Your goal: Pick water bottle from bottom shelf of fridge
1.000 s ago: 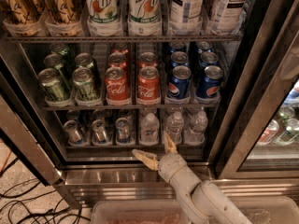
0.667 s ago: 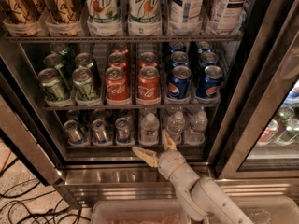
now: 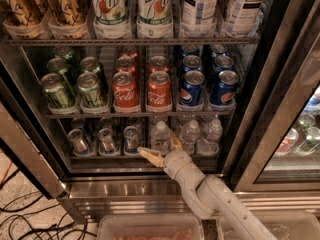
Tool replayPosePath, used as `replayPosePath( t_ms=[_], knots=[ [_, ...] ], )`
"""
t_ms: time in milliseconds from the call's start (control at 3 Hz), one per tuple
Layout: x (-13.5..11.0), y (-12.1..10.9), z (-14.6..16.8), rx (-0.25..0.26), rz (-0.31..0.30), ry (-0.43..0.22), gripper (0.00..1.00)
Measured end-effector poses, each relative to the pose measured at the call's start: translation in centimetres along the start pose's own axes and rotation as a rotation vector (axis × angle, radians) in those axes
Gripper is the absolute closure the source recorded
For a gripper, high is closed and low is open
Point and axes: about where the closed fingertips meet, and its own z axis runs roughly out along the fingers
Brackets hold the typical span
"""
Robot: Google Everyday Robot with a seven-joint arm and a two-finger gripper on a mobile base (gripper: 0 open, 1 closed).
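Note:
The fridge [image 3: 150,189] stands open, with its steel sill at the bottom. On the bottom shelf [image 3: 145,156], silver cans sit on the left and three small clear water bottles on the right. The leftmost water bottle [image 3: 160,136] has a white cap. My gripper [image 3: 161,148] reaches in level from the front at the shelf's front edge. It is open, with one pale finger [image 3: 149,156] to the left of this bottle and the other [image 3: 175,142] to its right. The bottle stands upright between them.
Two more water bottles [image 3: 190,135] [image 3: 212,133] stand to the right. Silver cans [image 3: 131,138] are to the left. Coke and Pepsi cans fill the rack above [image 3: 159,91]. The dark door frame [image 3: 260,119] is at right. A clear bin [image 3: 150,229] sits below.
My gripper has moved forward toward the shelf, so its fingers now straddle the leftmost water bottle.

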Motion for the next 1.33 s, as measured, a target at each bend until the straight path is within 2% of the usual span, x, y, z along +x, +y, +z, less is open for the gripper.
replayPosePath(
  t_ms=[333, 1000, 1333],
  knots=[
    [0.21, 0.09, 0.37, 0.001, 0.002, -0.003, 0.34],
    [0.20, 0.09, 0.37, 0.001, 0.002, -0.003, 0.80],
    [0.15, 0.13, 0.36, 0.001, 0.002, -0.004, 1.00]
  ],
)
